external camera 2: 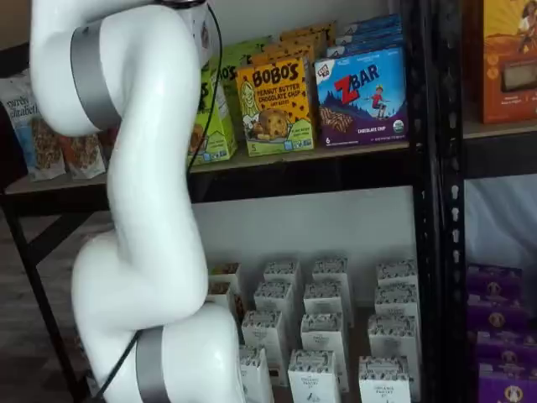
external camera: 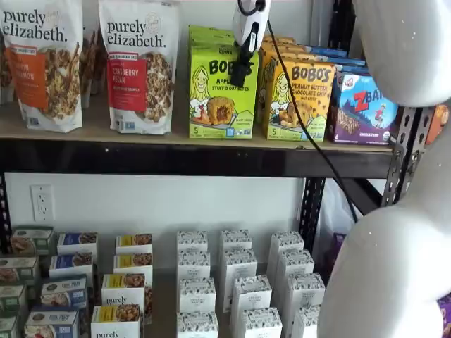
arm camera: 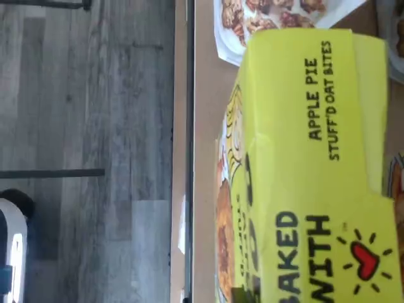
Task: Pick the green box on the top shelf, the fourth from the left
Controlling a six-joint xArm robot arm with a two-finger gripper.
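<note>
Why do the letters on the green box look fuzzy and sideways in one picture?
In the wrist view the camera sits very close to the green box, so its print is soft and the picture is turned on its side; in a shelf view the same box reads upright, lit evenly, with no glare.

Lime-green box (external camera: 222, 95) upright, top shelf (external camera: 176, 156) front edge, beside orange carton (external camera: 297, 98)

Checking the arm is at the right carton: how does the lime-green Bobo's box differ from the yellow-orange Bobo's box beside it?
The lime-green Apple Pie carton has the claw hanging at its upper right corner; the yellow-orange Peanut Butter Chocolate Chip carton stands clear. Green pictures a filled pastry, orange a chip-studded bite. Both stand upright at the tan wooden top shelf's front, with the cartoon girl.
</note>
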